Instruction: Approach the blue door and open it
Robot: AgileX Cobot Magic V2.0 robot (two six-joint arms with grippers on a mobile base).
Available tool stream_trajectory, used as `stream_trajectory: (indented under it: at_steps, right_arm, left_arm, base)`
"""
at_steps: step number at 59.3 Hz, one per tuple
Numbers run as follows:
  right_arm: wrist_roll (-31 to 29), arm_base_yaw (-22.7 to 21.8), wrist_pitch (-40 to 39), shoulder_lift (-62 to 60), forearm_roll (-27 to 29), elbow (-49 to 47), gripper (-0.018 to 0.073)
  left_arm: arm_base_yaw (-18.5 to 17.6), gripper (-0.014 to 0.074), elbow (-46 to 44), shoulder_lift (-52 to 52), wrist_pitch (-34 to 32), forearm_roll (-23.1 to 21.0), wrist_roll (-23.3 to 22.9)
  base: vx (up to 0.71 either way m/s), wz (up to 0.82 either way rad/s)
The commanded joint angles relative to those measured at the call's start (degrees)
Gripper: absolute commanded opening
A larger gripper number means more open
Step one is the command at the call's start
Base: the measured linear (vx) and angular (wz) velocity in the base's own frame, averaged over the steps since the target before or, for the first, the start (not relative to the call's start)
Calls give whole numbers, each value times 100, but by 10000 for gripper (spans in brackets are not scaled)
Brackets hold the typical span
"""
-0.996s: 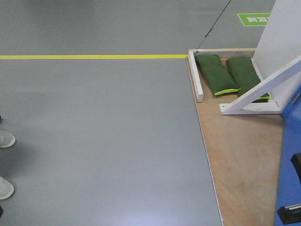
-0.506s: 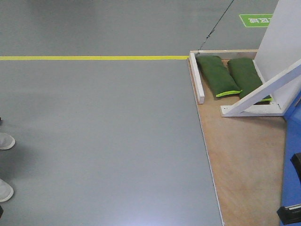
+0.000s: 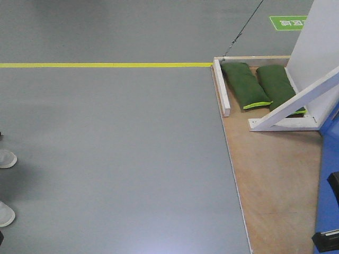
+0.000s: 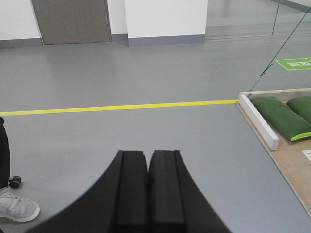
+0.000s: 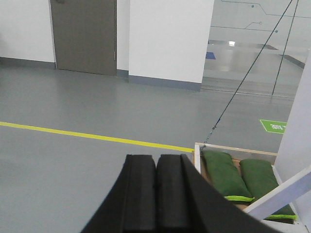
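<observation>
Only a narrow strip of the blue door (image 3: 328, 201) shows, at the far right edge of the front view, standing on the wooden platform (image 3: 275, 174). Its handle and lock are out of view. Two dark parts (image 3: 326, 239) sit against its lower edge. In the left wrist view my left gripper (image 4: 148, 153) is shut with nothing between its pads, over bare grey floor. My right gripper (image 5: 156, 157) is likewise shut and holds nothing. It points toward the platform's far left corner, and the door does not show in either wrist view.
White wooden braces (image 3: 296, 103) and a white panel (image 3: 318, 47) stand on the platform beside two green sandbags (image 3: 244, 84). A yellow floor line (image 3: 106, 65) crosses the grey floor. A person's pale shoes (image 3: 6, 159) are at the left edge. A thin cable (image 3: 243, 26) runs away.
The whole view has shifted slightly, so the platform sits a little further right and the blue strip has narrowed. Both grippers stay shut.
</observation>
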Motion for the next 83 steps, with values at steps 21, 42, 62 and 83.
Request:
stream_trajectory:
  at_steps: [21, 42, 62, 83]
  right_arm:
    - [1, 8, 1489, 306, -63, -1858, 12]
    - [1, 8, 1447, 1760, -80, -4521, 12]
    - [1, 8, 1482, 3202, -80, -7204, 12]
    - [1, 8, 1321, 3824, 4493, -7917, 12]
  left_arm:
    - [-36, 73, -149, -74, -485, -12, -39]
    - [-36, 73, -149, -74, -485, -12, -39]
    - [-36, 73, -149, -74, -485, -12, -39]
    - [-36, 73, -149, -74, -485, -12, -39]
  base:
    - [0, 0]
    - [0, 0]
    - [0, 0]
    - [0, 0]
